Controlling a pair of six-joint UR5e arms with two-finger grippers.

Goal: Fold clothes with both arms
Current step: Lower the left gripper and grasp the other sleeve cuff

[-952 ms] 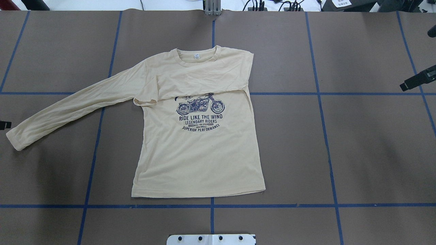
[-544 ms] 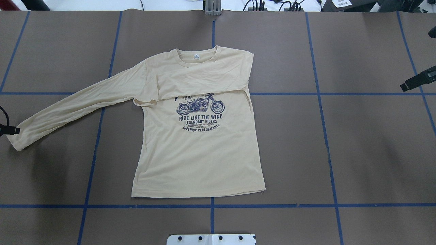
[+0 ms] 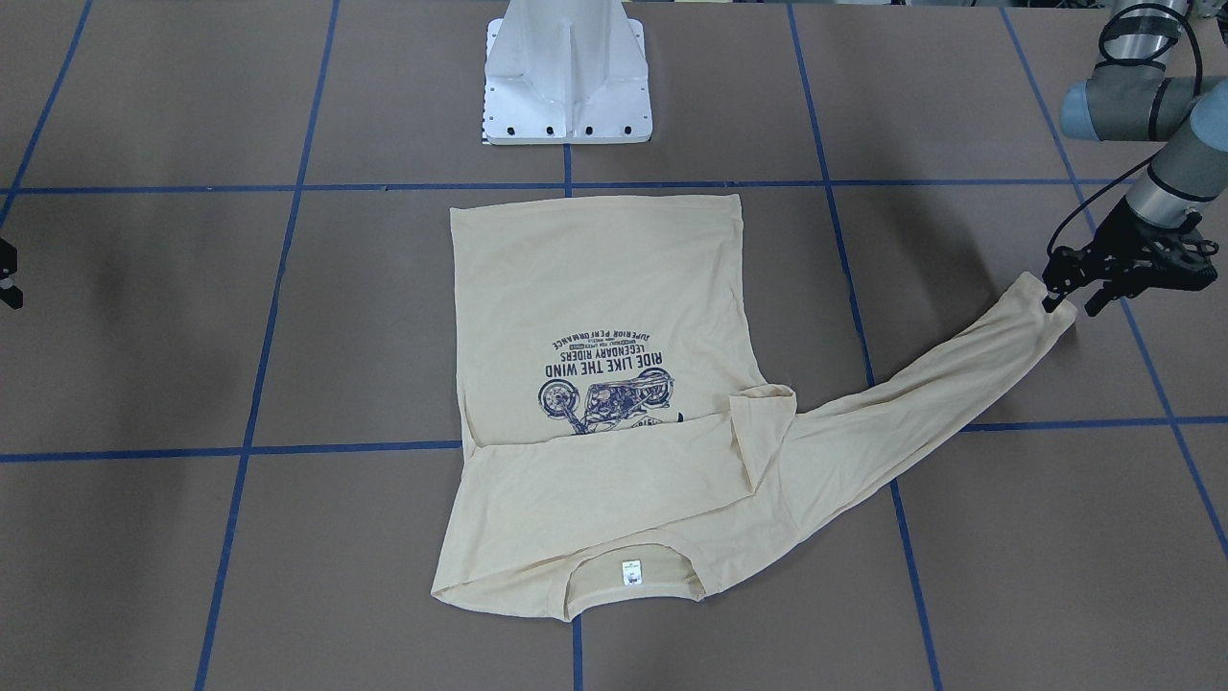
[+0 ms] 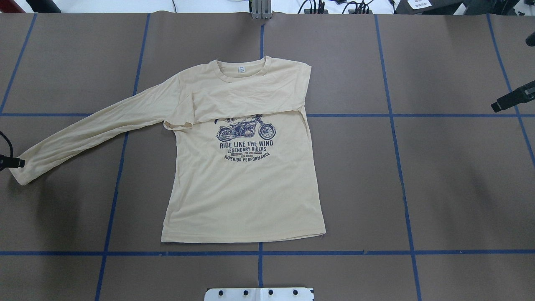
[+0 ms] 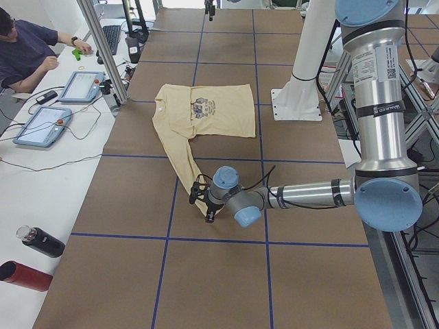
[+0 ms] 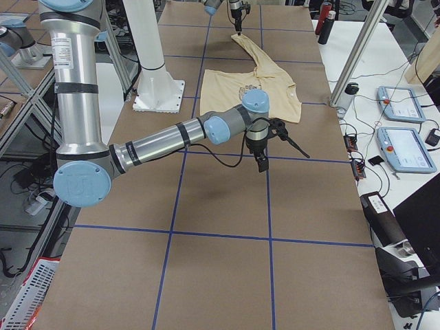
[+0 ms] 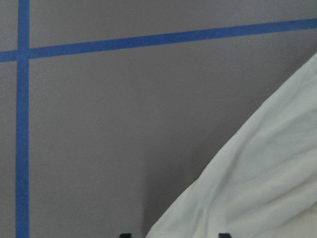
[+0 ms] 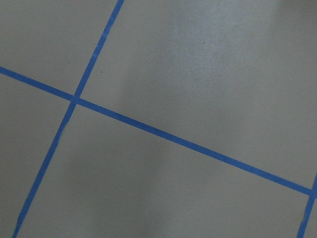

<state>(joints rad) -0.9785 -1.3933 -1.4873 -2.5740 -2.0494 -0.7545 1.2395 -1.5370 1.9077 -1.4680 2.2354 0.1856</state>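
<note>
Although the brown table [image 4: 439,188] is covered at its centre by the flat cream long-sleeved T-shirt [image 4: 242,188], one sleeve [image 4: 92,133] is stretched toward 8 o'clock, its cuff [image 4: 26,173] straddled by the unclenched left gripper [image 3: 1071,304]. Should only one layer be pinched, the sleeve could be dropped mid-fold. At 3 o'clock, the right gripper [image 4: 497,106] is held well apart; it is open, though how far cannot be told.

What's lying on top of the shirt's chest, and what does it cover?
A sleeve of the shirt is folded across it, cuff reaching the other armpit. It covers the top edge of the motorcycle print; anything printed higher up is hidden.
</note>
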